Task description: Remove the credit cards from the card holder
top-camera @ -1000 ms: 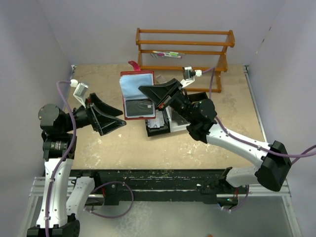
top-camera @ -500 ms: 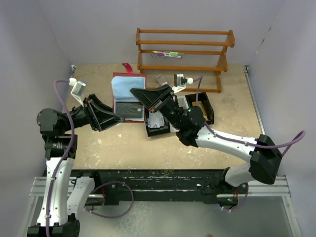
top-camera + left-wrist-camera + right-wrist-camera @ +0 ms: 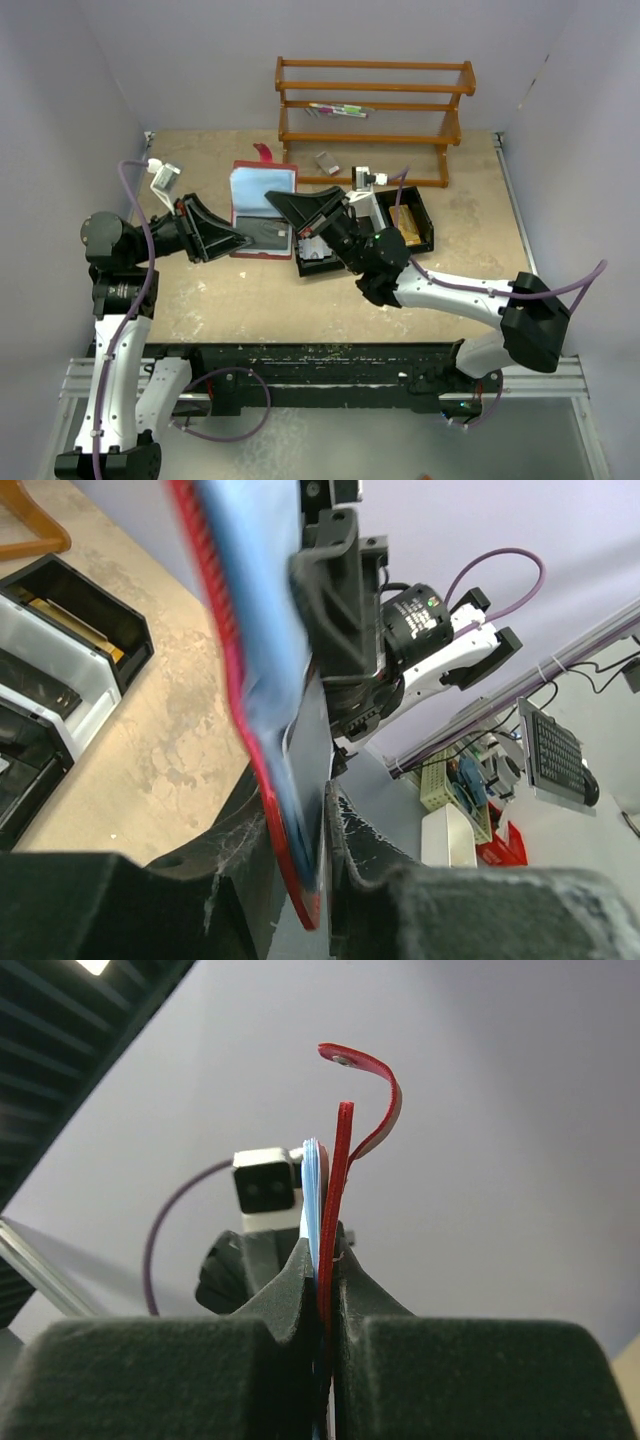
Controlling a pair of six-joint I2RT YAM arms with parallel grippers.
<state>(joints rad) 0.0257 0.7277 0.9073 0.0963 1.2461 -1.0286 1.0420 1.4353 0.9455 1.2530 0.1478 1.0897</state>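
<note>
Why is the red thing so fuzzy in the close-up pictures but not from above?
Left wrist view: the card holder sits right by the lens, so its red edge smears and the jaws go dark and soft. Right wrist view: jaws soft too, with a bright light patch top left. Top external view: farther off, evenly lit, sharp.

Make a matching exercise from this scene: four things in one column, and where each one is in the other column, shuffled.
Things:
1. card holder
2. rack
3. tray
4. gold block

Places:
A. at the far edge of the table
B. in the tray's right-hand compartment
C. clamped in the right gripper
D. on the table, just right of the card holder

Pairs: 1-C, 2-A, 3-D, 4-B
</note>
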